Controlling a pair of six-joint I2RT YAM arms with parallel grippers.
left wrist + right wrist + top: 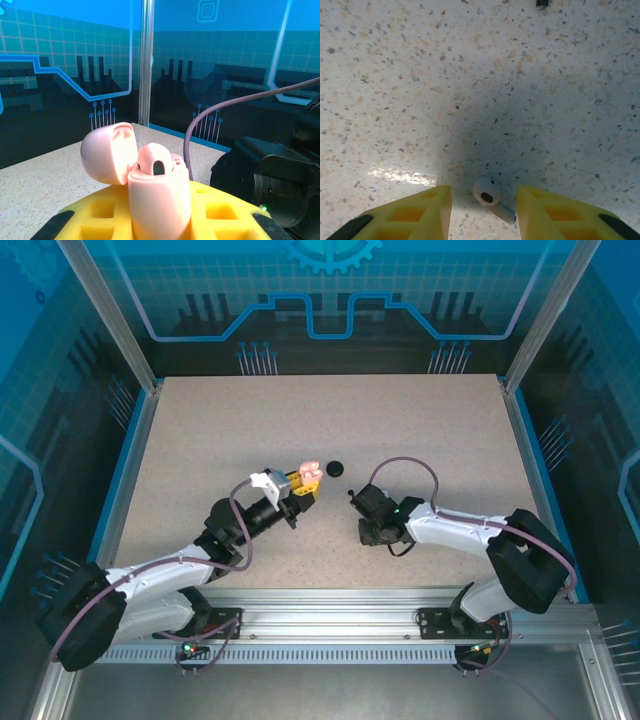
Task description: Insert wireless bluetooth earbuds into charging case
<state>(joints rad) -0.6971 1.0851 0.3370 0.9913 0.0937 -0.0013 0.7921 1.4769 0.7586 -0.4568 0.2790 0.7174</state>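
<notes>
Our left gripper (303, 487) clamps the open case (160, 195), our right gripper (483, 212) gapes astride the earbud (486, 190), which could squirt out if we pinch its round head.

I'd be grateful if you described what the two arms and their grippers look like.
The left arm and right arm are black with white shell segments, and a purplish-grey cable loops along each. The left gripper and right gripper carry chunky yellow fingers with recessed rectangular pockets and black edging.
</notes>
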